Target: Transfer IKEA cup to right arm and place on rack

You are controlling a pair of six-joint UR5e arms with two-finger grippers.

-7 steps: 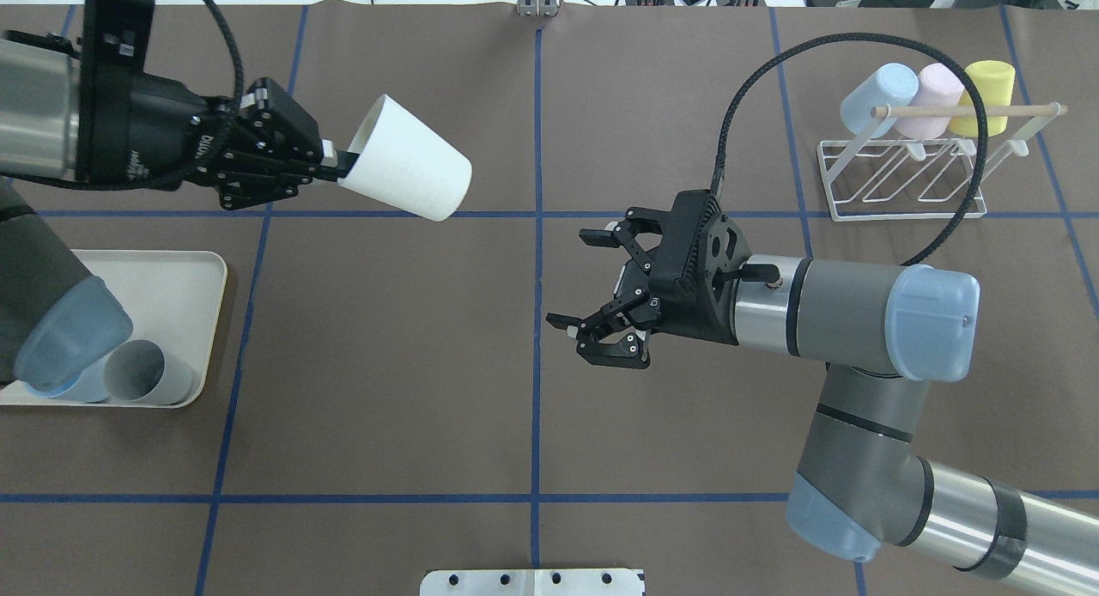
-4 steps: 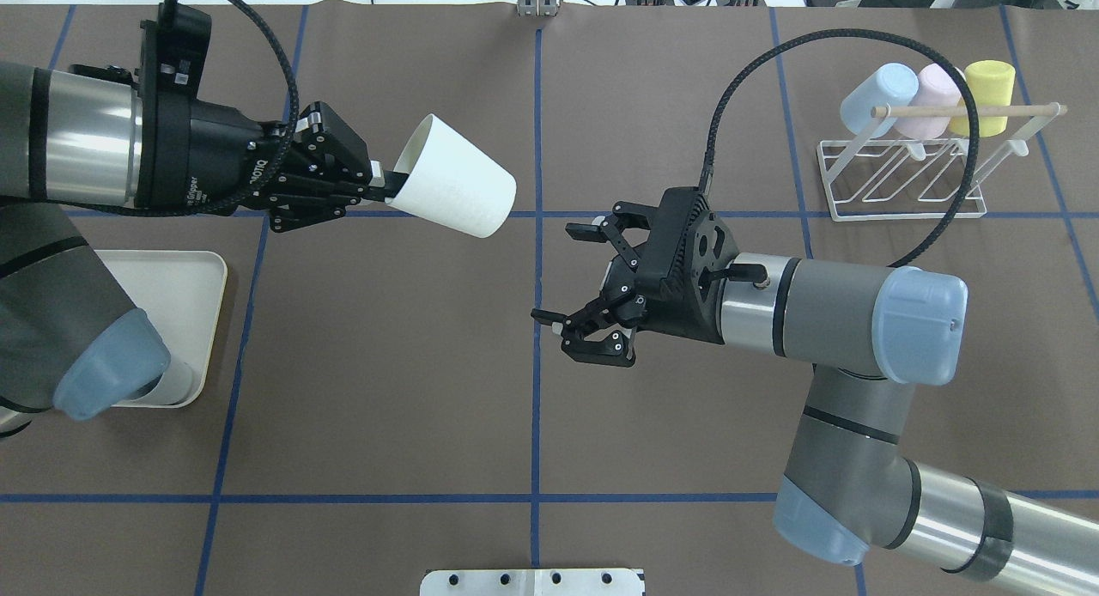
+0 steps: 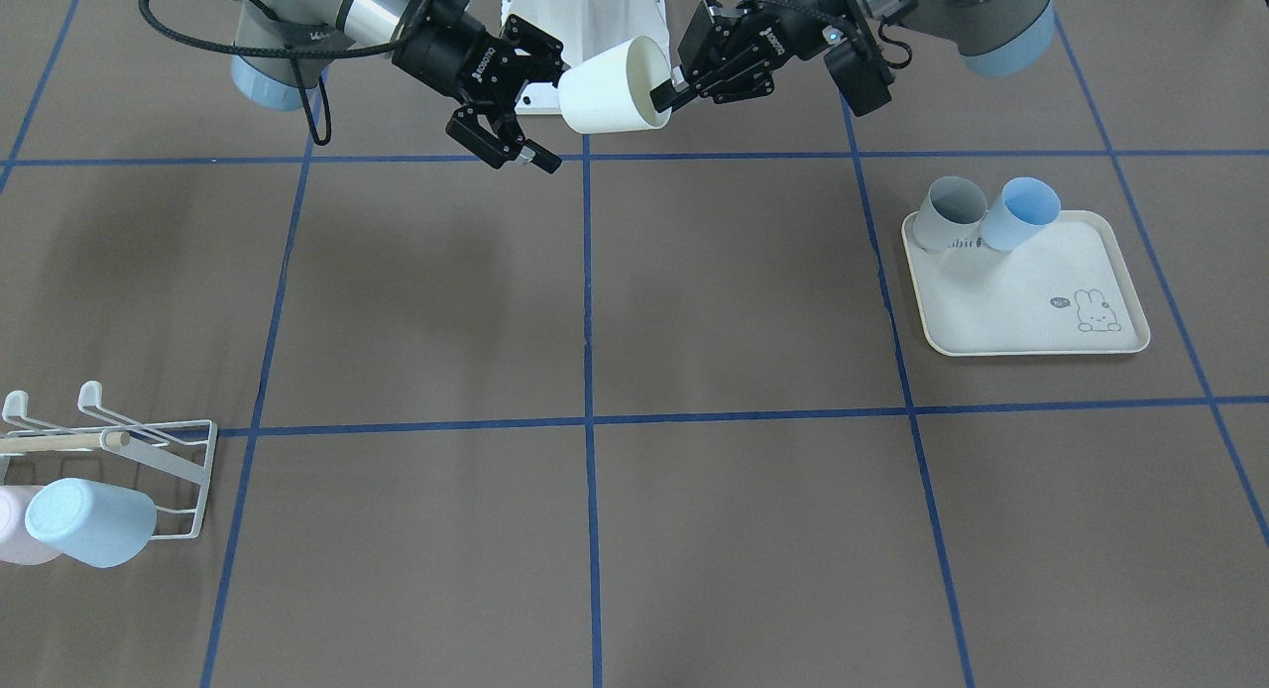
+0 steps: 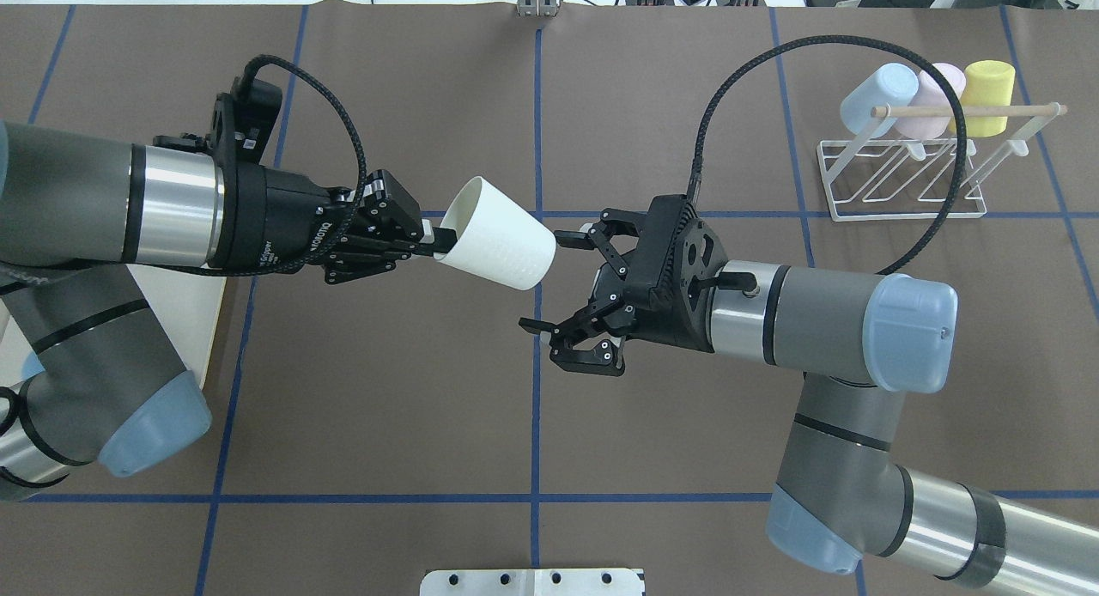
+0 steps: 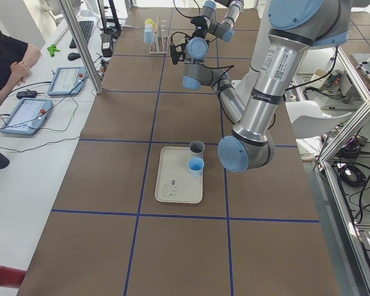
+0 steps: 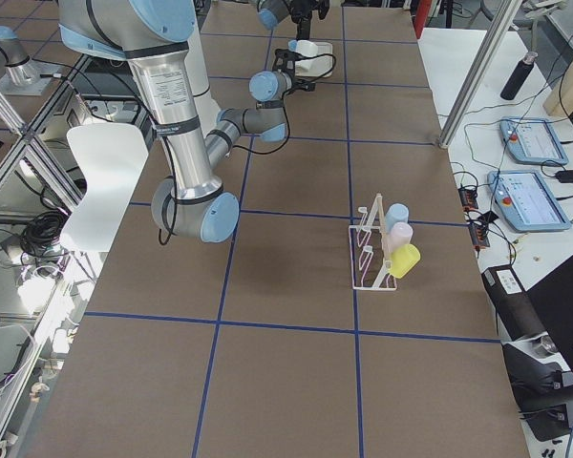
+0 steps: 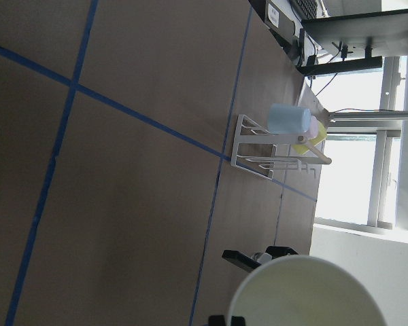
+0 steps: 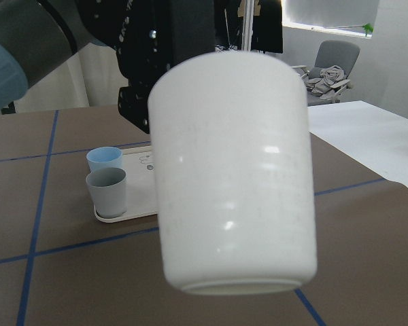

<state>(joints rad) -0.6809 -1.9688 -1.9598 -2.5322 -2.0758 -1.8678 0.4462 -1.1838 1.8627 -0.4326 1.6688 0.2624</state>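
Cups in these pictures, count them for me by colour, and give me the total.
White cup: 1
Blue cups: 2
Pink cup: 1
Yellow cup: 1
Grey cup: 1
Total: 6 cups

Plain white cup, brown table with blue grid lines, cream bunny-print tray, white rack.

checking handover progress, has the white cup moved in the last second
Yes. In the overhead view the white cup, held by the left gripper, has shifted rightward to overlap the centre blue tape line, nearing the right gripper.
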